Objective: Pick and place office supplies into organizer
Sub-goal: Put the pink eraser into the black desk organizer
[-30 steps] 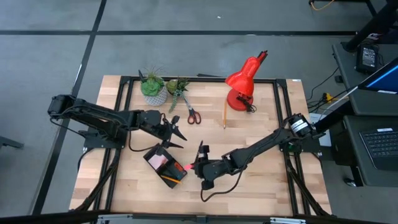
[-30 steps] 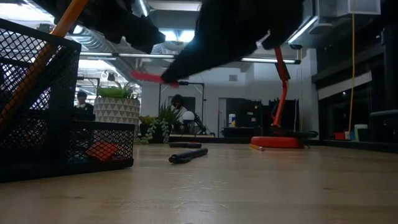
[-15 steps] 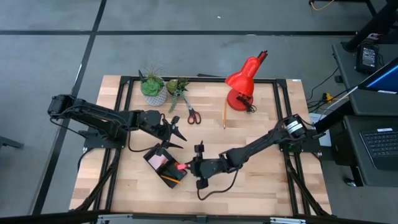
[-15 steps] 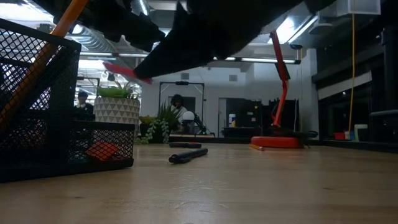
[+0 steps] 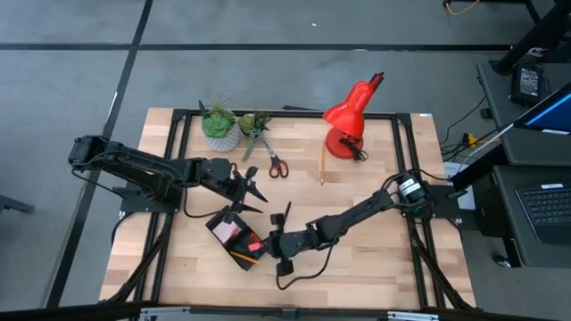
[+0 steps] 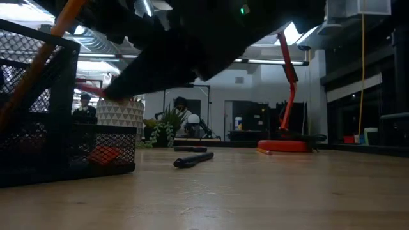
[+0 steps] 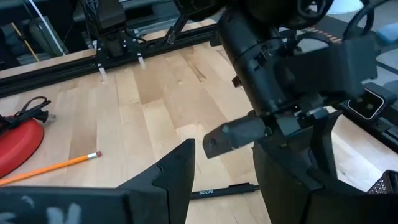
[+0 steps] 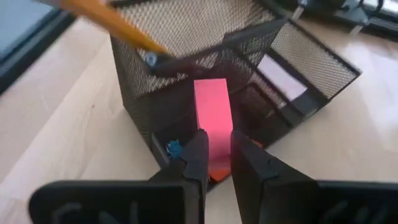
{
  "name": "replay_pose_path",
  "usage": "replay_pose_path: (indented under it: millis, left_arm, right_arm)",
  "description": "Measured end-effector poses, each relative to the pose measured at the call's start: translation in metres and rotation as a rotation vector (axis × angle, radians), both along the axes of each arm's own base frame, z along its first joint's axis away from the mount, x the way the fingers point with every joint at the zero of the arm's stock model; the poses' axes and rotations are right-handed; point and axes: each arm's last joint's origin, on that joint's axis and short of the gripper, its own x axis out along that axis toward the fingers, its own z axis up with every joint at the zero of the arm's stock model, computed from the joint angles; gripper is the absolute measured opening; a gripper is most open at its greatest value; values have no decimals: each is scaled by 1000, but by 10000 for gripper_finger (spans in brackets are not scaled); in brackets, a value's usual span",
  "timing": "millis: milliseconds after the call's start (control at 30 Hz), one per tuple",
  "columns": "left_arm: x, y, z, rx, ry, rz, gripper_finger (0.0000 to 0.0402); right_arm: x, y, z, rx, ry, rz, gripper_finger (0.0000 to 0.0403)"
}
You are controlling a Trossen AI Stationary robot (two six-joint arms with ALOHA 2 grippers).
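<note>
We hold a flat pink rectangular eraser [image 8: 213,118] clamped between the two fingers of our right tool [image 8: 215,149], and its free end juts out ahead of the tool, over the black wire-mesh organizer [image 8: 205,37]. From above, the right tool [image 5: 268,242] sits just beside the organizer [image 5: 234,234], with the eraser [image 5: 255,244] just past its near edge.

As we judge it, the risk is a release too soon: the eraser hangs above a low compartment, just past the near mesh wall, so it could tip outward onto the wooden desk [image 5: 375,259]. Pushing further could also nudge the light organizer or knock the orange pencil [image 8: 106,23] leaning in the tall section just beyond the tool.

Our left tool [image 5: 252,188] waits on the organizer's far side, its fingers spread apart and holding nothing; a reach from it could crowd the right arm.
</note>
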Motion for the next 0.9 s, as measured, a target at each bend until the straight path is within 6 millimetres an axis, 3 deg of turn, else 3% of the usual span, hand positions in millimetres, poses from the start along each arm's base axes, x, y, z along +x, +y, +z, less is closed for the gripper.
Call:
replay_pose_path:
  millis: [133,567,900]
  left_arm:
    - [-1,0,-1,-6,17,2,157]
    - [-1,0,-1,-6,19,3,157]
    - [-1,0,-1,-6,19,3,157]
  right_arm:
    - [1,0,-8,14,22,-12,53]
    - [1,0,-9,16,25,-14,55]
    - [2,0,-8,36,17,-24,124]
